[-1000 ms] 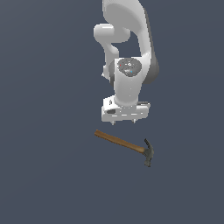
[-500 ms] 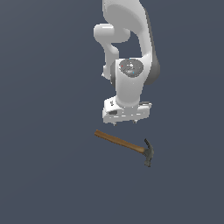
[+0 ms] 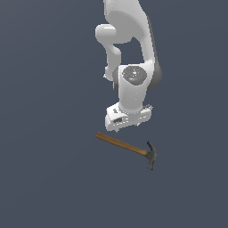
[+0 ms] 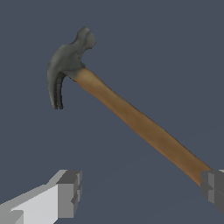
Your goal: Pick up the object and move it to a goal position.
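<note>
The hammer (image 3: 127, 147) lies flat on the dark floor, with its brown wooden handle pointing to the exterior view's left and its grey-green head (image 3: 152, 156) at the right. My gripper (image 3: 128, 128) hangs just above and behind the handle, apart from it. In the wrist view the gripper (image 4: 142, 192) is open and empty. One of its fingers (image 4: 70, 192) is off to the side of the hammer (image 4: 140, 122). The other finger (image 4: 214, 189) covers the end of the handle. The head (image 4: 65, 65) lies far from the fingers.
A plain dark grey-blue floor (image 3: 49, 178) lies all around. Nothing else shows in either view.
My arm has come down a little towards the hammer. The hammer has not moved.
</note>
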Controlling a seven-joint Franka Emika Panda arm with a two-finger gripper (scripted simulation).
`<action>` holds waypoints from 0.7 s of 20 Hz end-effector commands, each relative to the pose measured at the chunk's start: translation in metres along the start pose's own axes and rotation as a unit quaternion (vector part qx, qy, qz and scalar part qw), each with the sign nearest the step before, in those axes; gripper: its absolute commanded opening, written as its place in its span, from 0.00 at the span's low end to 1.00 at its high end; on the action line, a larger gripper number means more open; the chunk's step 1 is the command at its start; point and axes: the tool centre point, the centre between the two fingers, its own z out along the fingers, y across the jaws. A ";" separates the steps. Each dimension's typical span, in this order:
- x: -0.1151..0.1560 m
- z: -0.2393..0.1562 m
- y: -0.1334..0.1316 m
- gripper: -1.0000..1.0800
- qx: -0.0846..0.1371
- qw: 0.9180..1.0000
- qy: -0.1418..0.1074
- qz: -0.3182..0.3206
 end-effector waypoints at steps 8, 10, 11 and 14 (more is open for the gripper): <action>0.009 0.026 0.001 0.96 -0.005 0.991 -0.003 -0.137; 0.011 0.032 0.001 0.96 -0.006 0.986 -0.003 -0.167; 0.012 0.034 0.001 0.96 -0.006 0.983 -0.003 -0.182; 0.015 0.043 0.001 0.96 -0.007 0.974 -0.004 -0.226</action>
